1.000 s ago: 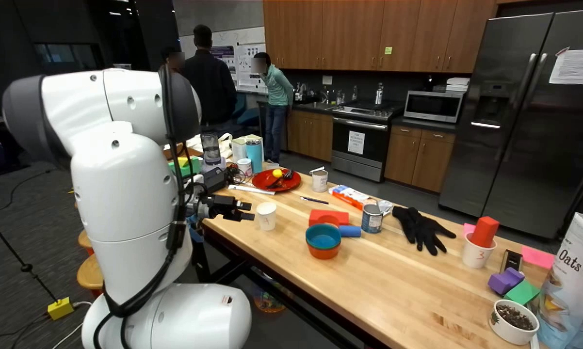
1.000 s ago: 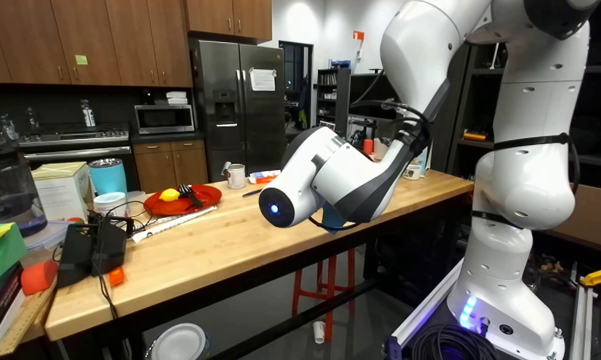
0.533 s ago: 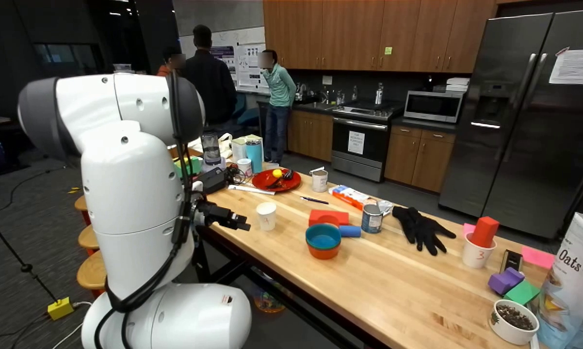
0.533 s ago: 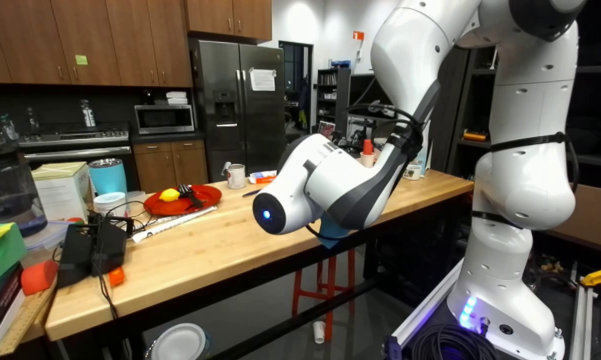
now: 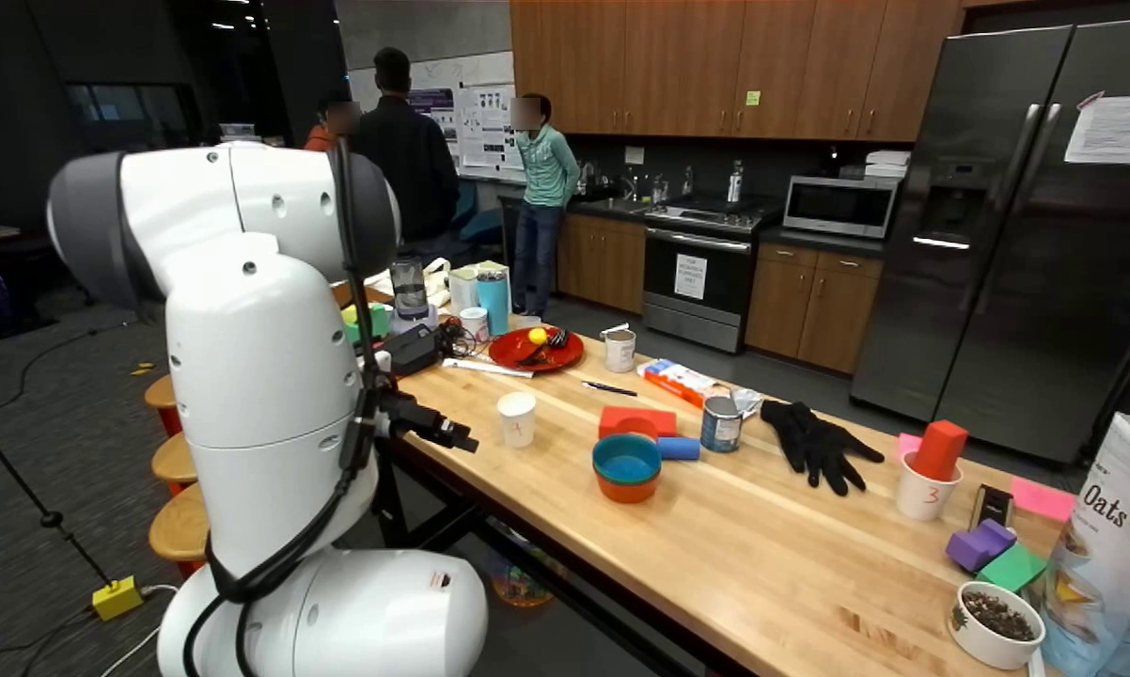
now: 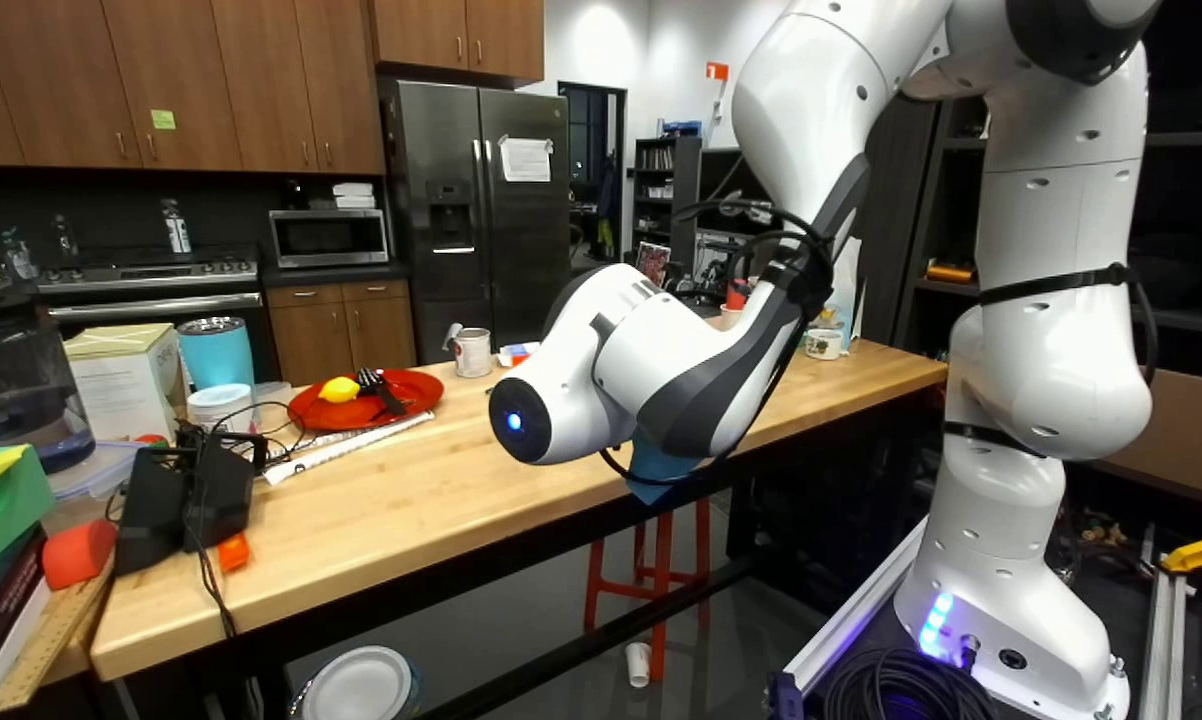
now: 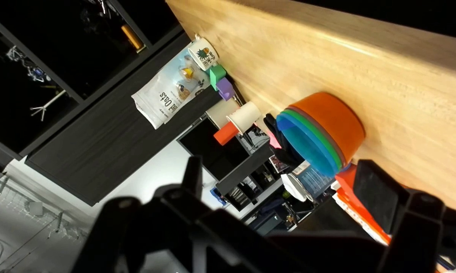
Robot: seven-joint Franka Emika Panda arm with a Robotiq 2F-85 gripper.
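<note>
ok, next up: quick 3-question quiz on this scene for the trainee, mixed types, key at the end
1. What colour is the lowest bowl in the stack of bowls?
2. True or false: the gripper is closed on that stack.
3. Fill in: the cup with a red block sticking out of it is marked with the number ___.

Key
1. Orange.
2. False: its jaws stand open in the wrist view, and an exterior view shows it apart from the bowls.
3. The number is 3.
</note>
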